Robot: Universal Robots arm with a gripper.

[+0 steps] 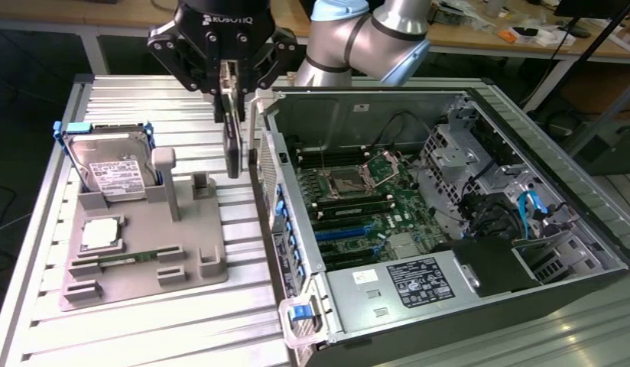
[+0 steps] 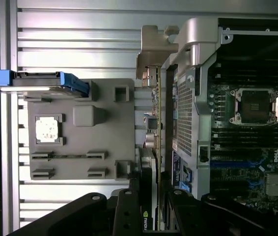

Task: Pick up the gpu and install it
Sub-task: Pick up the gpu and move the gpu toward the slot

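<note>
Ribbed aluminium table, grey parts holder, open computer case

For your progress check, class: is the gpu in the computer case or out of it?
Out: the claw holds the gpu edge-on outside the case.

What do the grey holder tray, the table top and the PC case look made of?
Holder tray: matte grey plastic, possibly printed, by its blocky moulded shapes. Table top: bare ribbed aluminium, by its silvery sheen. PC case: probably sheet steel, dull grey, perforated.
</note>
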